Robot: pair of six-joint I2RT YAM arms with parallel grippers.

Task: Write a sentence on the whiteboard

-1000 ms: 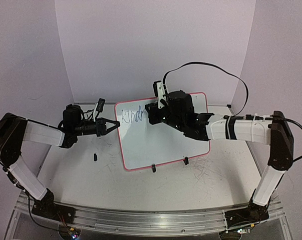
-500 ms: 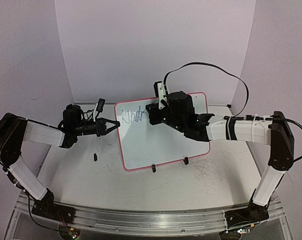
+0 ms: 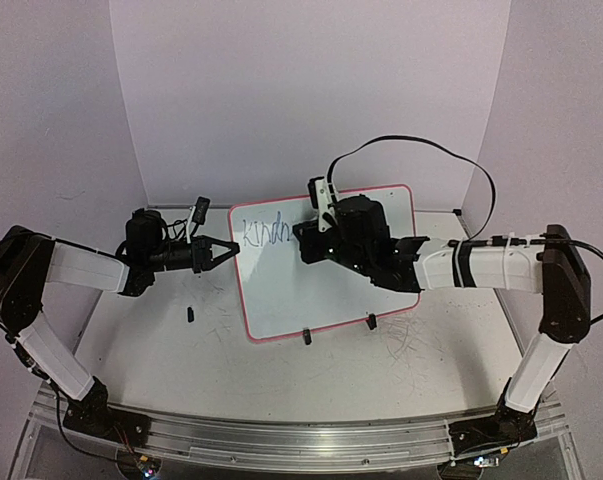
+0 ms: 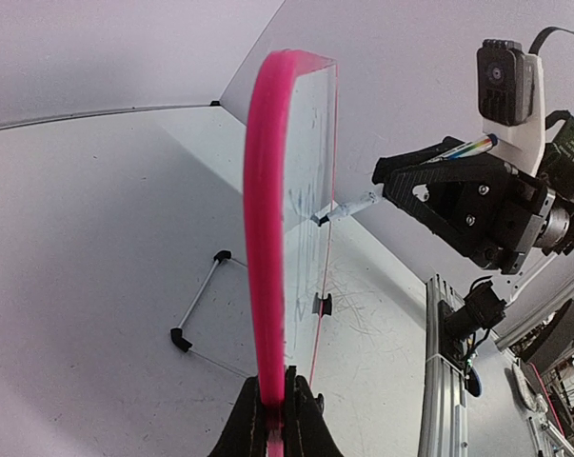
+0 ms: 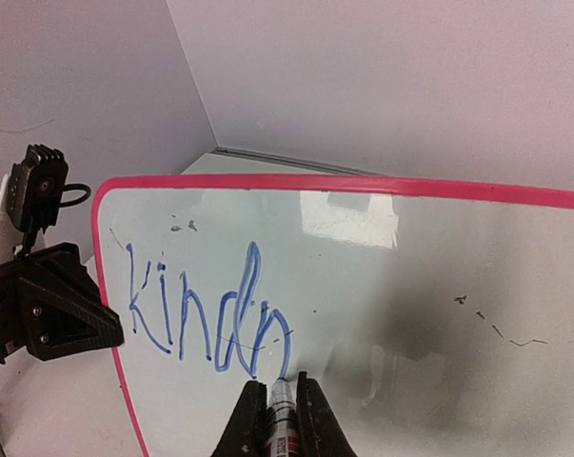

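The whiteboard [image 3: 311, 290], glossy white with a pink-red frame, stands tilted on two black clip feet mid-table. My left gripper [image 3: 228, 251] is shut on its left frame edge; in the left wrist view the pink frame [image 4: 267, 238] runs up from between the jaws [image 4: 275, 419]. My right gripper [image 3: 306, 240] is shut on a marker [image 5: 285, 409], whose tip touches the board. The sentence [image 5: 210, 319] in blue reads "Kindn" at the board's upper left [image 3: 264, 232]. The marker [image 4: 348, 208] also shows in the left wrist view, touching the board's face.
A small black marker cap [image 3: 190, 314] lies on the scuffed tabletop left of the board. A thin wire stand with black feet [image 4: 199, 300] lies behind the board. Grey scribble marks [image 3: 411, 345] cover the table at front right. A black cable [image 3: 411, 150] arcs above the right arm.
My right gripper has moved slightly right along the board with the marker, and the blue writing has grown from "Kind" and a half-drawn n to "Kindn". The left arm has not moved.
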